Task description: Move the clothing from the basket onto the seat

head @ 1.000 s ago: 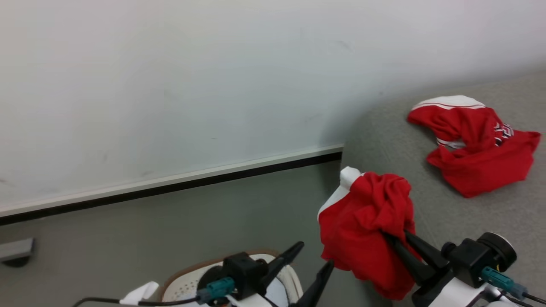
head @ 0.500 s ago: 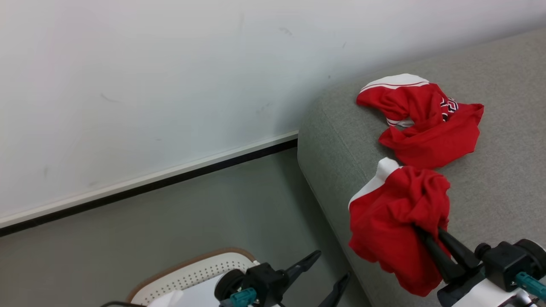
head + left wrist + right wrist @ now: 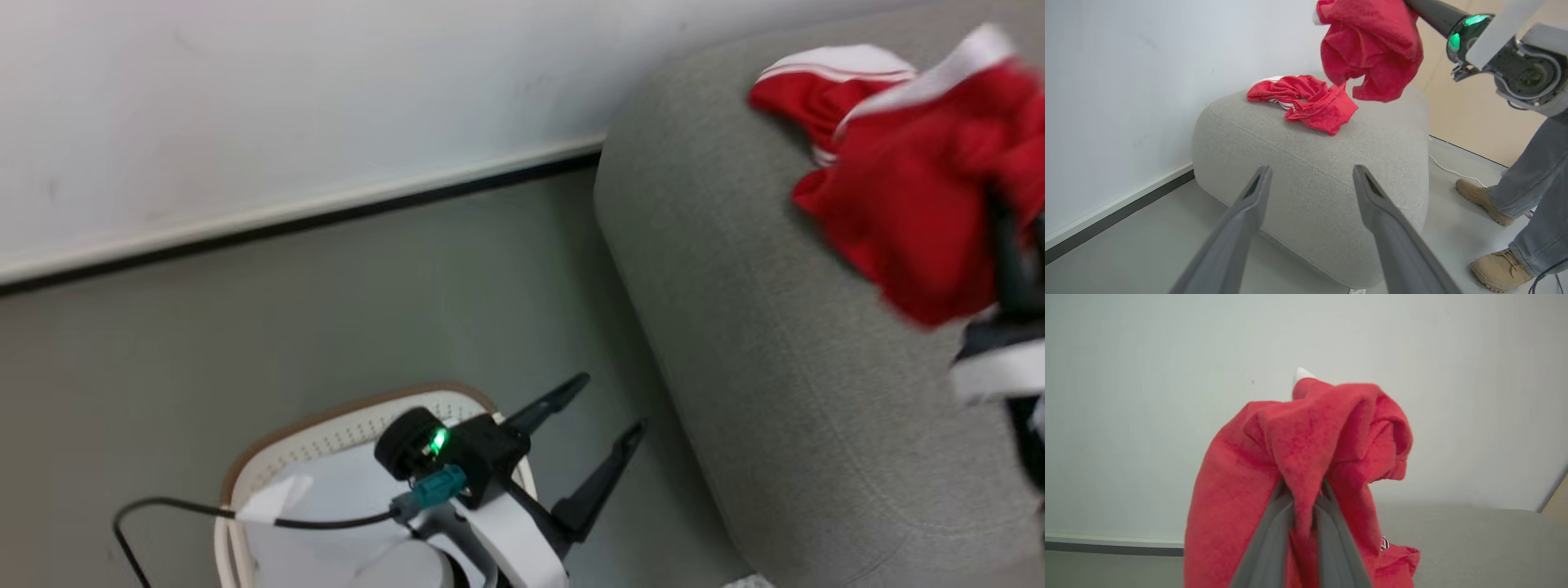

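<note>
Second red piece held over the seat [image 3: 1310, 171], awaiting release

The right gripper [image 3: 1301, 498] has its fingers pinched on a bunched held garment [image 3: 1306, 449], which hangs above the seat just beside the lying garment [image 3: 1310, 102] on the seat's top. The left gripper [image 3: 1311, 169] has its fingers spread and empty, low before the seat, by the basket [image 3: 343, 425]. The step looks like placing. Next it should lower over bare cushion and let go. Count: two garments, one basket, one seat.
</note>
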Available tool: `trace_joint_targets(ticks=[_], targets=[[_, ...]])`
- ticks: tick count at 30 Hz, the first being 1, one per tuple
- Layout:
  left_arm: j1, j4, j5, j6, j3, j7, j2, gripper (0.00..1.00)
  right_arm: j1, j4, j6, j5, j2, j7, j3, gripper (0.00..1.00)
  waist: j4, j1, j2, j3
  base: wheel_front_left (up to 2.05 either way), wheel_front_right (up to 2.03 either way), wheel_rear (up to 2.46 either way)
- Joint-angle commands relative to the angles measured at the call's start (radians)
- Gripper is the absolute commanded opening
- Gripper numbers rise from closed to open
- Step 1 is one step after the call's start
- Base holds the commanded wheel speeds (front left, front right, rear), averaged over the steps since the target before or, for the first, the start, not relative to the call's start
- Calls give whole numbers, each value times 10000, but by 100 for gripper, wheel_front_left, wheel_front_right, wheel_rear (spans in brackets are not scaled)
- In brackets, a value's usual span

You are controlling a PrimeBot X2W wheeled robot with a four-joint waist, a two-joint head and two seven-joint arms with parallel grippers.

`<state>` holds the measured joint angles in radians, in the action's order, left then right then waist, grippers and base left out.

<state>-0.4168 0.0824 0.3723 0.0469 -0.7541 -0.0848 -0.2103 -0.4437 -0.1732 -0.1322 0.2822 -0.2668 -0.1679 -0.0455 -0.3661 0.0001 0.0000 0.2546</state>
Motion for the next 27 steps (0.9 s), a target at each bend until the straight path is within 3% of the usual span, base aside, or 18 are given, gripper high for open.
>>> trace_joint_targets(ticks=[1, 12, 13, 20, 27], targets=[[-261, -91, -138, 33, 59, 6, -101, 100, -717, -271, 28, -222, 11, 1, 494, 0, 650, -1, 0, 1018, 0, 0, 0], [-1005, -343, -156, -101, 711, -495, -482, 100, -5887, -2700, 28, -1302, -991, 1328, 4137, 0, 2167, -1, 0, 3090, 0, 0, 0], [-1005, -343, -156, -101, 711, -495, -482, 100, -5887, -2700, 28, -1302, -991, 1328, 4137, 0, 2167, -1, 0, 3090, 0, 0, 0], [-764, -495, 77, -401, 1122, -765, -664, 100, -7386, -4172, 29, -2418, -1417, 1871, 6698, 0, 2853, -1, 0, 3902, 0, 0, 0], [-332, -682, 163, -671, 1282, -738, -1006, 100, -7429, -5630, 29, -4173, -1002, 1611, 9531, 0, 3001, -1, 0, 4352, 0, 0, 0]])
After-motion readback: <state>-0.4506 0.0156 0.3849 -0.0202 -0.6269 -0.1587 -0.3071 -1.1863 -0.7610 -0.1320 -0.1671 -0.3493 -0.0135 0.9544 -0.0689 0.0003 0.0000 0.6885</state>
